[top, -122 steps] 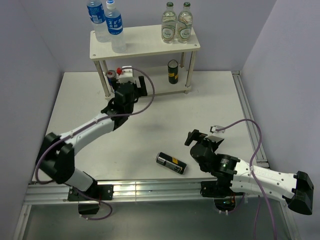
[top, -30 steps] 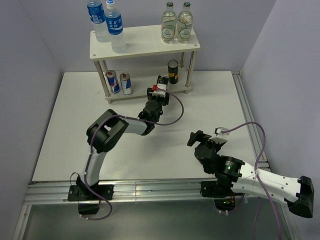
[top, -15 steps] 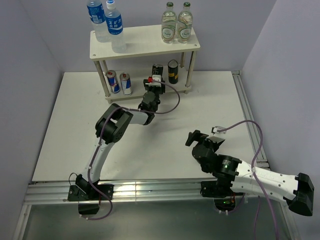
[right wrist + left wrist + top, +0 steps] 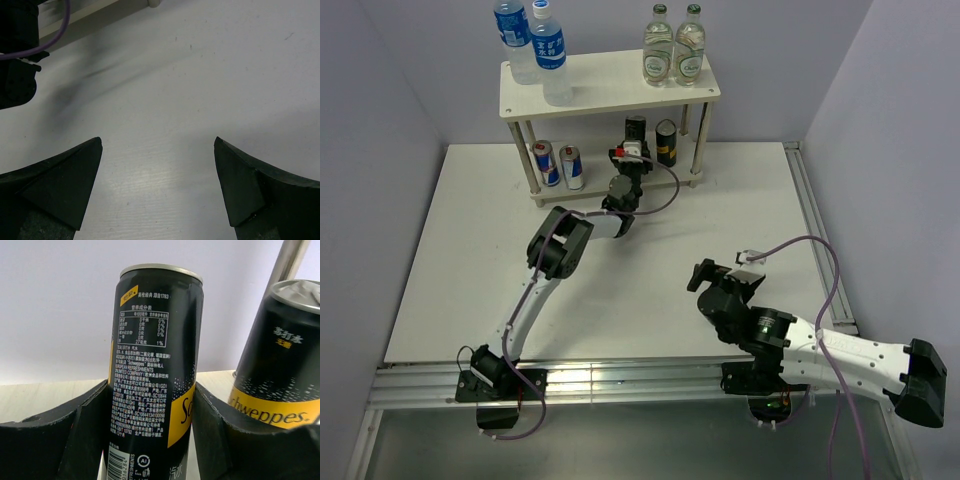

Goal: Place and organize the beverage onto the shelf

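My left gripper (image 4: 631, 150) is shut on a dark can with a yellow band (image 4: 635, 129), held upright at the lower board of the cream shelf (image 4: 610, 88). In the left wrist view the held can (image 4: 155, 365) fills the gap between both fingers (image 4: 82, 435). The second dark can (image 4: 285, 365) stands close on its right. That second can (image 4: 666, 143) is on the lower board, and two blue-and-silver cans (image 4: 558, 165) stand at the board's left end. Two water bottles (image 4: 548, 55) are on the top board. My right gripper (image 4: 703, 276) is open over bare table (image 4: 157, 165).
Two green-capped bottles (image 4: 674, 47) stand on the top board's right side. A shelf leg (image 4: 290, 260) rises just behind the second dark can. A metal rail (image 4: 820, 240) runs along the table's right edge. Grey walls close in the back and sides.
My left gripper has carried the dark can up and back from the table in front of the shelf to the lower board, beside the other dark can. The right arm has barely shifted.
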Robot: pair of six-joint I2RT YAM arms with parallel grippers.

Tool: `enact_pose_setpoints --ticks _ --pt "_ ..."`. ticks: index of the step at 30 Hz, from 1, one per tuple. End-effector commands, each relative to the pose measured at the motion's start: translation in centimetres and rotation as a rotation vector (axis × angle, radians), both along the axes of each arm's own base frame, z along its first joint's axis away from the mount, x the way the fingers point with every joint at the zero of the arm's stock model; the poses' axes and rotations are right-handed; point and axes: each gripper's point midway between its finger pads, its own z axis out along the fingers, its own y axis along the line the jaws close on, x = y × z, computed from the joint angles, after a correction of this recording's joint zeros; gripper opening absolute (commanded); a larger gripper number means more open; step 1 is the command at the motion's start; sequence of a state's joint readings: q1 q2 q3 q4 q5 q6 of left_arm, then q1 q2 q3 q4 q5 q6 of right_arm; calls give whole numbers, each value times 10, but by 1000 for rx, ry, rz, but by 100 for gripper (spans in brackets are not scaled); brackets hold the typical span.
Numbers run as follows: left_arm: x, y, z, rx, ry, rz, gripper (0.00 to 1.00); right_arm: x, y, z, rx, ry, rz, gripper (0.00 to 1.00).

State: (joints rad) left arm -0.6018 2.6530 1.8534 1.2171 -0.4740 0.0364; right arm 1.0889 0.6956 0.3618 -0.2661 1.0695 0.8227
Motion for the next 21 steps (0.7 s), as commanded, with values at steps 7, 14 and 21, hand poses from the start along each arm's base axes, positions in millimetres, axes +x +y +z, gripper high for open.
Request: enact_pose_setpoints --ticks 7,14,21 --pt "-71 27 86 -234 -379 -26 0 5 5 23 56 -47 -21 100" --pt "-74 20 55 -201 -258 -60 0 4 3 24 70 -55 -22 100" --pt "-78 21 49 -284 -243 -82 0 4 3 23 69 -53 -23 100"
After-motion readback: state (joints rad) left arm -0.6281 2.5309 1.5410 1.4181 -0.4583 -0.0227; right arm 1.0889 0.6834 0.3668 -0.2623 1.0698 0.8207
